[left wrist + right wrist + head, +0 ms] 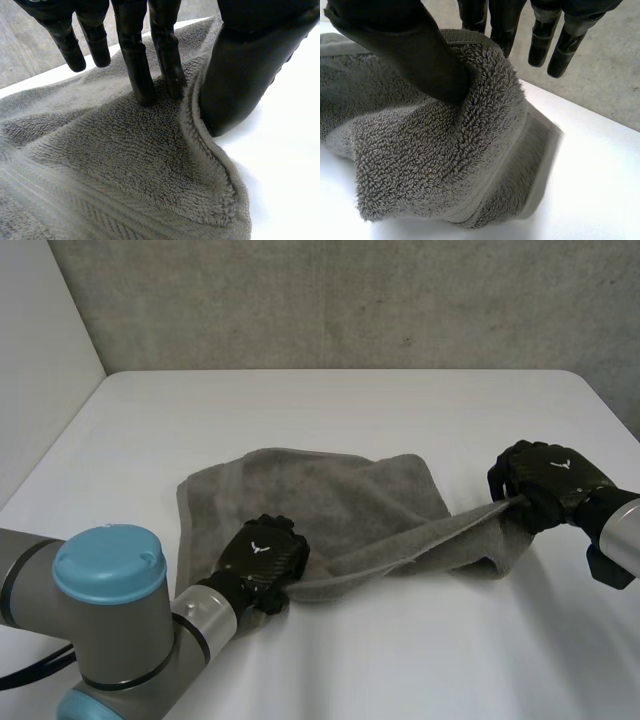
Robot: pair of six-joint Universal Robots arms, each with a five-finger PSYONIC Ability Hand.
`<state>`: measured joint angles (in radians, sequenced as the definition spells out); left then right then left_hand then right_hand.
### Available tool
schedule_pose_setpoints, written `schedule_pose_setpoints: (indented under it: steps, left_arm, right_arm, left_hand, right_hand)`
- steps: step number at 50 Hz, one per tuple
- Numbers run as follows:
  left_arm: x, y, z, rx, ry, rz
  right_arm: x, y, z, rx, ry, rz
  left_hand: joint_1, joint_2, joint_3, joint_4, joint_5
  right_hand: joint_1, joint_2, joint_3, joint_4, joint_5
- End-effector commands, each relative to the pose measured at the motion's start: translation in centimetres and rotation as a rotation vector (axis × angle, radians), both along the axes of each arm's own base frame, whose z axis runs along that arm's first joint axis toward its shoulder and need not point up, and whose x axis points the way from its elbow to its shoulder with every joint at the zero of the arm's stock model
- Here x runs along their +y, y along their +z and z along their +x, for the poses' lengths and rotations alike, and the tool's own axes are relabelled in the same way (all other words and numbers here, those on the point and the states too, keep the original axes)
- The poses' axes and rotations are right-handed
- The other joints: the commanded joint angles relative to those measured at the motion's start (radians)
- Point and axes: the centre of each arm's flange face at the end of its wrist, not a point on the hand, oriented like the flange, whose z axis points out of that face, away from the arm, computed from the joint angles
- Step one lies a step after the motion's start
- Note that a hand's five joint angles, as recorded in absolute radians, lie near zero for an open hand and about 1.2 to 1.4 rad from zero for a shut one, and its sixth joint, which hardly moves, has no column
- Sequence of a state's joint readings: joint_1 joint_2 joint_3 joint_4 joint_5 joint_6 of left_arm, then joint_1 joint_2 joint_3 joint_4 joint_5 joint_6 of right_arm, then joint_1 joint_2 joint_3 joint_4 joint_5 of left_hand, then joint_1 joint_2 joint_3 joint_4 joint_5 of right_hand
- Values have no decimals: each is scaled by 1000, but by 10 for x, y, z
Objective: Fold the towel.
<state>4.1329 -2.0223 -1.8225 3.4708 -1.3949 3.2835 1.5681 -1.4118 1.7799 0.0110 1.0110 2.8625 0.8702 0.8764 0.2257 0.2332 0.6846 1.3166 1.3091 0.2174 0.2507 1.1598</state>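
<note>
A grey towel [330, 500] lies rumpled in the middle of the white table [300, 410]. My left hand [262, 562] rests on its near left edge. In the left wrist view the fingers [137, 65] are straight, with two tips touching the towel [125, 165], and the thumb [245, 75] stands on the table just outside the hem. My right hand [550, 480] holds the towel's right corner lifted off the table, so the cloth stretches towards it. In the right wrist view the thumb [405, 45] pinches the towel [435, 145] against the fingers.
A grey concrete wall [350, 300] runs behind the table and a pale wall [40, 360] stands at the left. Bare white table surrounds the towel on all sides.
</note>
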Motion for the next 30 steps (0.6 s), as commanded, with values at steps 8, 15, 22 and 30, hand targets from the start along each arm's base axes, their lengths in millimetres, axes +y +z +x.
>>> schedule_pose_setpoints:
  steps: [8,15,22,30]
  left_arm:
    - [-8,-2,2,0,12,4]
    - [-14,37,16,40,47,-76]
    - [-7,76,31,78,8,-89]
    - [-32,79,55,33,71,-91]
  right_arm:
    - [-6,9,-9,-30,-49,-13]
    - [-8,25,-16,-46,-69,-47]
    - [15,22,-8,23,41,8]
    - [27,7,-7,213,149,68]
  left_hand:
    - [526,520,-51,-59,537]
    - [526,520,-51,-59,537]
    - [526,520,-51,-59,537]
    - [526,520,-51,-59,537]
  right_hand:
    - [80,87,-43,-76,62]
    - [80,87,-43,-76,62]
    - [80,87,-43,-76,62]
    - [80,87,-43,-76,62]
